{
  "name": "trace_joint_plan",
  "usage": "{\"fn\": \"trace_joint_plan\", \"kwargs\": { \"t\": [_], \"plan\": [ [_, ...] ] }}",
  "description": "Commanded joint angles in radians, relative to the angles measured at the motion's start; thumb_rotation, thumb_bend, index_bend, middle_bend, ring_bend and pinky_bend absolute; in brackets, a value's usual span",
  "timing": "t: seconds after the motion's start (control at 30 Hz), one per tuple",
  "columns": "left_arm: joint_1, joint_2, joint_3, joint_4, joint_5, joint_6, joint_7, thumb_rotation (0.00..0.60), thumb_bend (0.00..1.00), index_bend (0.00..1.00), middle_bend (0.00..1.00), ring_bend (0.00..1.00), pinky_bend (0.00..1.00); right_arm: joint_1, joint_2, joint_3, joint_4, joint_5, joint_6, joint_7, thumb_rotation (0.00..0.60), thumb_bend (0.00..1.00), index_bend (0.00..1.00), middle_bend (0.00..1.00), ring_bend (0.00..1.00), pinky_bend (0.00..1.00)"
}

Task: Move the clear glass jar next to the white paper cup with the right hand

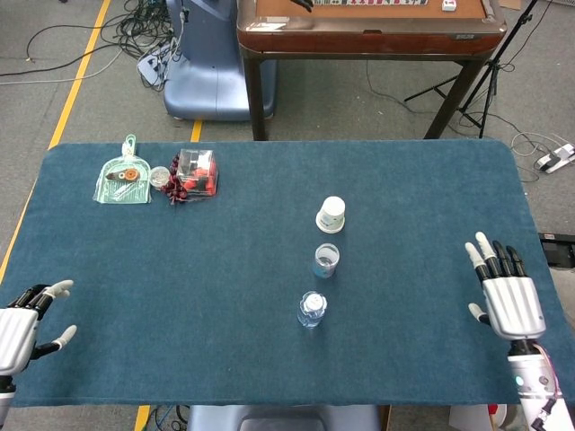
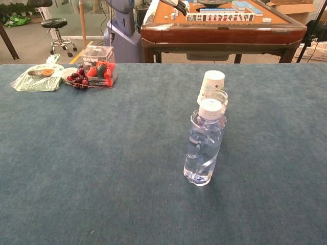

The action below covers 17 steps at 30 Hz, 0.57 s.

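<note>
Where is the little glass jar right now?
In the head view, the clear glass jar stands mid-table, between the white paper cup behind it and the water bottle in front.

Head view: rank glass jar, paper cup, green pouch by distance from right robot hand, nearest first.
From the right robot hand:
1. Clear glass jar, mid-table.
2. White paper cup, just behind the jar; close second.
3. Green pouch, far-left corner.

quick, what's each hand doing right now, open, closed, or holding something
Left hand: open, holding nothing, at the table's near left edge.
Right hand: open, fingers spread, holding nothing, well clear of the glass jar.
</note>
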Motion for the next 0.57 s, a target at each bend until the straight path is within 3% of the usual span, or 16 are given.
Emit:
{"fn": "trace_joint_plan", "kwargs": {
  "t": [0.03,0.57],
  "plan": [
    [0.001,-0.004,-0.003,0.000,-0.012,-0.005,0.014,0.600,0.23,0.23,0.36,0.25,0.43,-0.063,0.024,-0.009,0.013,0.007,0.051,0.084,0.600,0.00,0.13,0.06,0.00,0.11],
    [-0.015,-0.030,-0.020,0.011,-0.038,-0.028,0.023,0.600,0.23,0.25,0.36,0.26,0.43,-0.103,0.070,0.033,0.067,0.029,-0.001,0.247,0.600,0.00,0.15,0.08,0.00,0.11]
  ]
}}
